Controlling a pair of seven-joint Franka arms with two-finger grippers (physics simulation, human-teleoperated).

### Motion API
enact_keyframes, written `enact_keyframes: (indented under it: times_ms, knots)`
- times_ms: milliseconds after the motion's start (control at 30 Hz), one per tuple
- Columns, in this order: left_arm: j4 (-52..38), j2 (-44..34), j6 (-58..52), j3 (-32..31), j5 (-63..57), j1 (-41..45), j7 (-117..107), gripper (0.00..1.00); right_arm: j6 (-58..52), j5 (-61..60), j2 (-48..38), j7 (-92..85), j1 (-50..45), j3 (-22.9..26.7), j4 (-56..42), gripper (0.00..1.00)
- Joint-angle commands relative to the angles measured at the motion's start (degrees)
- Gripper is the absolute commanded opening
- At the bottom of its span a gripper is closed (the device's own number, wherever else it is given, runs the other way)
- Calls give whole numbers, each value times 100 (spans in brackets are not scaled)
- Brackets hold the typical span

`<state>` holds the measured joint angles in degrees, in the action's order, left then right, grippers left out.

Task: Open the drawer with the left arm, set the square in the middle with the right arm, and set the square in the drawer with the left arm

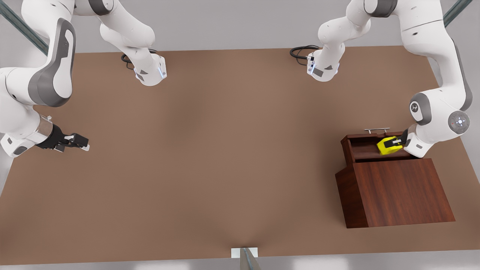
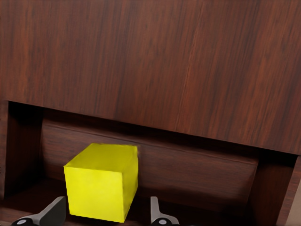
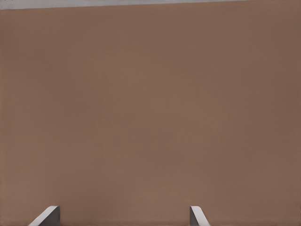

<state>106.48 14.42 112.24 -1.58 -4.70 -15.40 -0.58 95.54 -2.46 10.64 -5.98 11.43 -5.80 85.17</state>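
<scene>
Left hand (image 1: 394,143), at the front view's right, sits in the open drawer (image 1: 365,148) with its fingers (image 2: 51,214) spread to either side of the yellow cube (image 1: 388,146), whether gripping or just freed I cannot tell. That cube looks light, stiff and smooth-faced; flat opposite sides suit a grip. Right hand (image 1: 77,142) waits open-fingered over the bare tabletop (image 1: 225,150) at middle left.

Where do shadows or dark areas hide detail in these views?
Front view: even light, soft shading inside the open drawer beside the square. Left wrist view: drawer corners are dark; square's top face brighter than its side. Right wrist view: flat, shadowless tabletop.
</scene>
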Motion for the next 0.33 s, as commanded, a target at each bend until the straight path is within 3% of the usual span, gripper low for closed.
enact_keyframes:
  times_ms: [0, 67, 167, 300]
  knots:
    - [-4, 0, 0, 0, -13, 2, -4, 100, 0, 0, 0, 0, 0, 0, 0, 100]
    - [-530, -149, -551, -219, -31, 124, -57, 100, 17, 0, 0, -9, 0, 0, 0, 100]
    - [-1920, -343, -1485, -440, -66, 1311, 22, 100, 26, 0, 0, -9, 0, 0, -9, 100]
    - [-2184, -290, -2030, -457, -57, 1593, 383, 100, 26, 0, 0, -9, 0, 0, -9, 100]
